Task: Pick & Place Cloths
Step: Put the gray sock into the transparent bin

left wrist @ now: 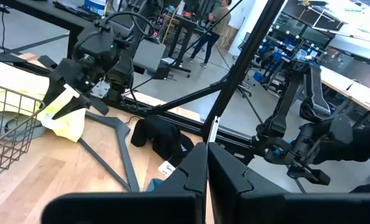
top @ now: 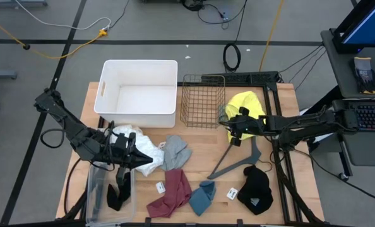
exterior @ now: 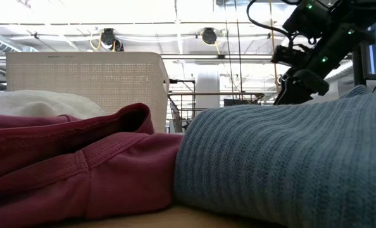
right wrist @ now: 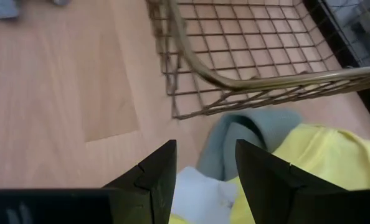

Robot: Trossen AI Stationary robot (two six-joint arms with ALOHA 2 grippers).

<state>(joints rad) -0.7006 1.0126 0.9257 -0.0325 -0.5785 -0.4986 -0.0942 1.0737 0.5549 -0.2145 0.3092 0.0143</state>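
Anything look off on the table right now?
One thing: a clothes hanger lies flat among the cloths, between the yellow cloth and the black cloth. Both the white bin and the wire basket hold no cloth; the cloths lie scattered on the table.

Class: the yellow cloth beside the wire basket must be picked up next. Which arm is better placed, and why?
The right. Its gripper hangs open directly over the yellow cloth; the left gripper sits shut across the table by the white cloth.
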